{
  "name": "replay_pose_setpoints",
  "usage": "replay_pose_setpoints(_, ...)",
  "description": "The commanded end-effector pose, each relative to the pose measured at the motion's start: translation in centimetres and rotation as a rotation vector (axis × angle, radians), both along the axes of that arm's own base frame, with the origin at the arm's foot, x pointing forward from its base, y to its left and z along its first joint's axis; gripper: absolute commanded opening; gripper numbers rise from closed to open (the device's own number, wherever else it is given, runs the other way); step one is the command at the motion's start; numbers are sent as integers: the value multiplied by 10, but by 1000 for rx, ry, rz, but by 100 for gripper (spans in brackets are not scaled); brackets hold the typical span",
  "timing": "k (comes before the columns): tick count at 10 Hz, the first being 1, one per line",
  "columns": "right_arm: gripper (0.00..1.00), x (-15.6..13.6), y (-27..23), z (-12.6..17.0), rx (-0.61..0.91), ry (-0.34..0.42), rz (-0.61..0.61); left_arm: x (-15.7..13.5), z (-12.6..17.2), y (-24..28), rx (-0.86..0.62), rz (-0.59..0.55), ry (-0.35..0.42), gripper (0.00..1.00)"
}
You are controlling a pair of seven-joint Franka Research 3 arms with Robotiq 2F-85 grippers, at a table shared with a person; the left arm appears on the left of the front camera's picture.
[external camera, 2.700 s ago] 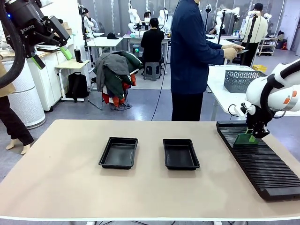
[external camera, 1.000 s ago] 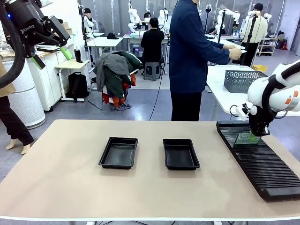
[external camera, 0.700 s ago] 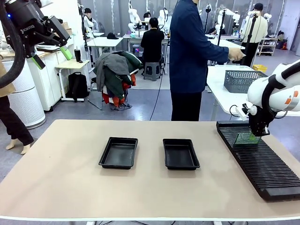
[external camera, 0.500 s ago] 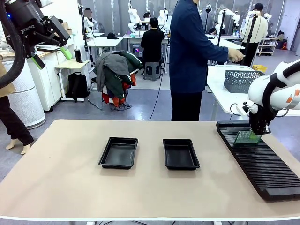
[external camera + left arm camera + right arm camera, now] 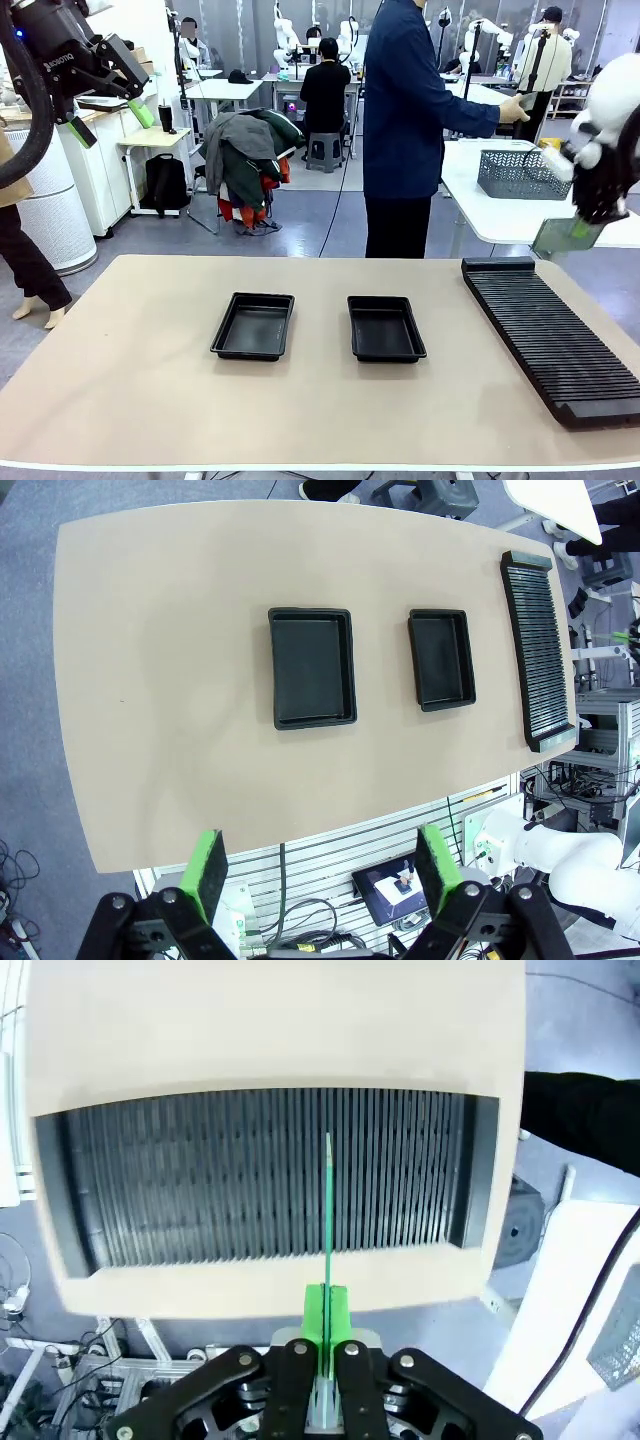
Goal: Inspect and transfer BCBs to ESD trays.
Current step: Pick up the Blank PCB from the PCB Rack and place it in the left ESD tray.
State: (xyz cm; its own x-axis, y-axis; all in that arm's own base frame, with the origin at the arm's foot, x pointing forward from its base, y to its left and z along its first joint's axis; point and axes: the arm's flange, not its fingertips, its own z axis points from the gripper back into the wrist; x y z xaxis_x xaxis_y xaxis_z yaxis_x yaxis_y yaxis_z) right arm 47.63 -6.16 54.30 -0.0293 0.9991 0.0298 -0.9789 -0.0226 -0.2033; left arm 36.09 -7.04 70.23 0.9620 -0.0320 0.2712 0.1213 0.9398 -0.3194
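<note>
As right claw (image 5: 327, 1310) pinches BCB (image 5: 327, 1210), rack (image 5: 200, 1180) lies below.

Black boxy left gripper (image 5: 112, 120), upper left of front view: white ROBOTIQ lettering, blue light, thick black cable hose (image 5: 40, 125), bright green pads (image 5: 207, 872). White rounded right arm (image 5: 612, 110), upper right: blurred shell. Black linkage right gripper (image 5: 326, 1315), bottom centre of right wrist view: silver screws.

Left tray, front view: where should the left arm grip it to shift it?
Its left long rim, from straight above, one finger inside, one outside. The left tray lies flat and empty on the table, so the raised rim is likely the only edge to pinch, and that side faces the open left gripper.
</note>
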Motion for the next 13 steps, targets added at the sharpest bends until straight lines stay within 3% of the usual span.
replay_pose_setpoints(1,3,-6,-1,39,2,39,-46,0,-1,0,-5,0,2,100)
replay_pose_setpoints(6,3,-37,-2,108,25,45,-89,0,-1,0,-5,0,2,100)
replay_pose_setpoints(10,3,-47,-2,124,33,59,-121,0,-1,0,-5,0,2,100)
replay_pose_setpoints(11,3,-46,-3,126,46,28,-165,0,-1,0,-5,0,2,100)
replay_pose_setpoints(12,3,-44,-4,120,40,39,-91,0,-1,0,-5,0,2,100)
replay_pose_setpoints(13,3,-44,-4,120,40,39,-91,0,-1,0,-5,0,2,100)
